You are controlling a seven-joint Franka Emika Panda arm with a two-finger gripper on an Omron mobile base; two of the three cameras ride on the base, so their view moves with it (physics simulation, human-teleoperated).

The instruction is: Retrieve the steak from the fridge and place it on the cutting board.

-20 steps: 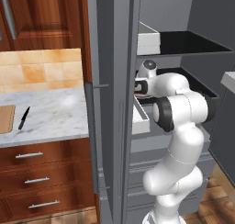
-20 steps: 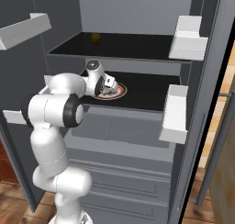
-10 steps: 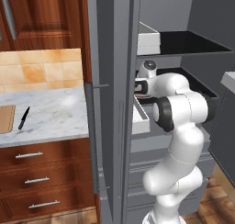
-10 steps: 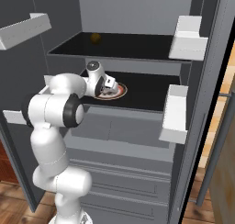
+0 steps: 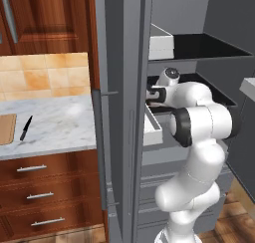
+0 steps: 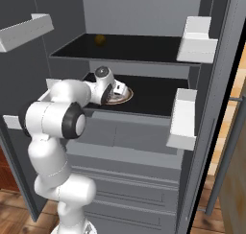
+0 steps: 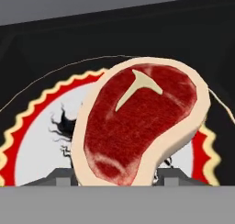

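No readable text or labels anywhere

Steak [image 7: 140, 126] over plate [image 7: 36, 140] on fridge [image 6: 144, 17] shelf [image 6: 153, 96]; gripper [image 7: 114, 179] above.

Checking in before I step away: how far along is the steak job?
Done: the fridge stands open and the arm has reached its middle shelf. In hand: the pincer is closed on the steak, over the plate. Left: carry it out to the board on the counter.
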